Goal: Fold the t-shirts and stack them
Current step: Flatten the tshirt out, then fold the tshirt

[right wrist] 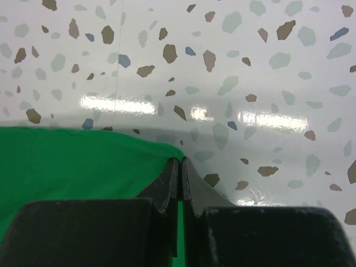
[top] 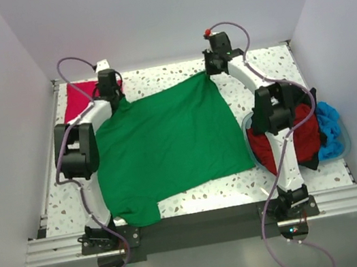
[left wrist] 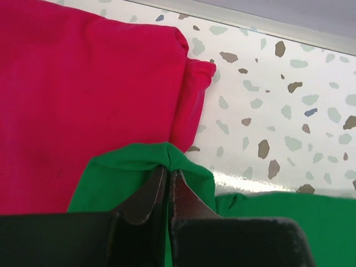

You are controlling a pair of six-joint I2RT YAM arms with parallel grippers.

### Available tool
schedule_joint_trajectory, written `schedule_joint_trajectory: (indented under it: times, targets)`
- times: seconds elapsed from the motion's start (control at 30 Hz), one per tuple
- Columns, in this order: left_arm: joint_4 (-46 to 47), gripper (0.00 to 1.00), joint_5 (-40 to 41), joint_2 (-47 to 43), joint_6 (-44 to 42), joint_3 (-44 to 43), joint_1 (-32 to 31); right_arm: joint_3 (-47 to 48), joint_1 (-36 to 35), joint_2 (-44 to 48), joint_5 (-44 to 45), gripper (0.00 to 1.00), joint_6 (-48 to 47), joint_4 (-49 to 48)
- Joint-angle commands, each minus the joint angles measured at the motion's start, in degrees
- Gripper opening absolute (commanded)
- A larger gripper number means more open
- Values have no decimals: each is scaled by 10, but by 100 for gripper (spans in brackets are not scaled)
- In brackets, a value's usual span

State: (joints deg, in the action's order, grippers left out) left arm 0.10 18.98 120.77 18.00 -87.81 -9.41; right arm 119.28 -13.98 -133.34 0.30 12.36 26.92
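A bright green t-shirt (top: 170, 142) lies spread over the middle of the speckled table. My left gripper (top: 114, 98) is shut on its far left corner (left wrist: 167, 158), beside a folded pinkish crimson t-shirt (top: 79, 98) (left wrist: 83, 94) at the back left. At the back right, my right gripper (top: 212, 70) is shut on the green shirt's far right corner (right wrist: 167, 153). Dark red (top: 304, 142), black and blue (top: 331, 124) t-shirts sit heaped in a basket on the right.
The light-blue basket rim (top: 249, 121) stands at the table's right edge under my right arm. A metal rail (left wrist: 261, 25) and white walls close the table's far side. Bare speckled tabletop (right wrist: 222, 67) shows past the right gripper.
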Motion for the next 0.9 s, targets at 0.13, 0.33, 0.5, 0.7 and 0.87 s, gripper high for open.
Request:
schedule_joint_trajectory:
  times: [0.13,0.33,0.5,0.7,0.87]
  targets:
    - [56,0,40,-140,32,100,5,-47,4,75,-38,0,-37,-27]
    - [50,0,39,-206,77,196,5,-126,4,132,-54,0,-80,-48]
    - [36,0,48,-269,114,280,5,-165,4,164,-77,0,-113,-45]
    - [-22,0,41,-348,154,346,5,-208,4,204,-72,0,-121,-38]
    - [-79,0,54,-402,200,403,5,-242,4,239,-66,0,-157,-28]
